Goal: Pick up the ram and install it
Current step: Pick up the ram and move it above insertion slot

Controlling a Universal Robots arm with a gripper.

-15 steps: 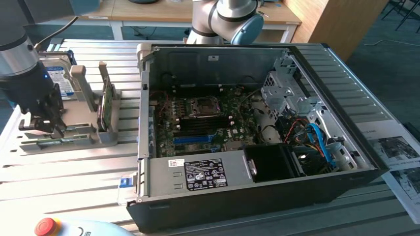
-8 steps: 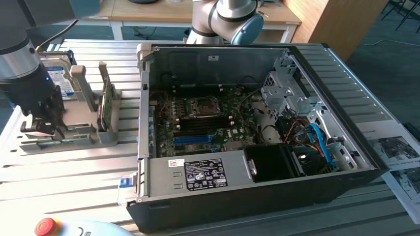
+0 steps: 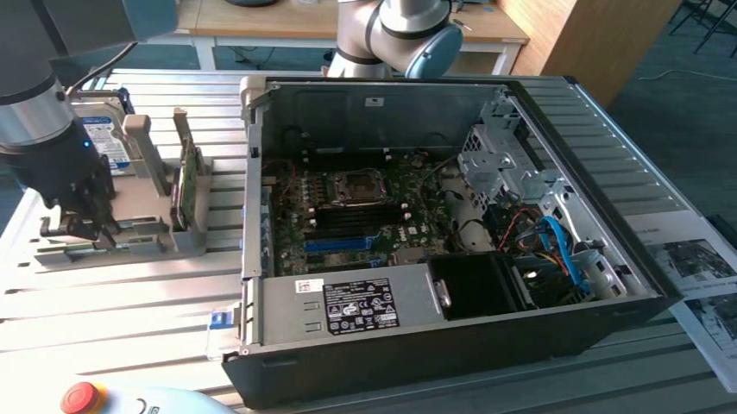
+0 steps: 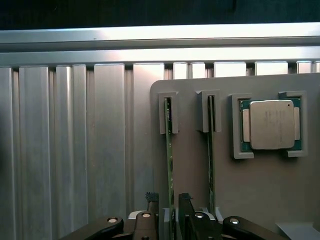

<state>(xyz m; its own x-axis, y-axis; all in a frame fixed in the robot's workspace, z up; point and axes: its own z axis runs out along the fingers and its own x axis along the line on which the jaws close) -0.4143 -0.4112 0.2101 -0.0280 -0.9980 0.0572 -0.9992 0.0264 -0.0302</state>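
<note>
Ram, second stick, one CPU

The table is a bed of pale grey ribbed aluminium slats with narrow grooves between them. Bright light falls across it and glares white off the slats toward its front edge on the exterior view's left. Seen from the wrist, the table shows the same slats ending at a shining edge rail, with darkness beyond. Past the far edge stands a wooden desk with a light top and white legs. To the exterior view's right of it rises a light wooden panel. The floor is dark blue-grey carpet. Printed sheets lie at the table's edge on the exterior view's right.
</note>
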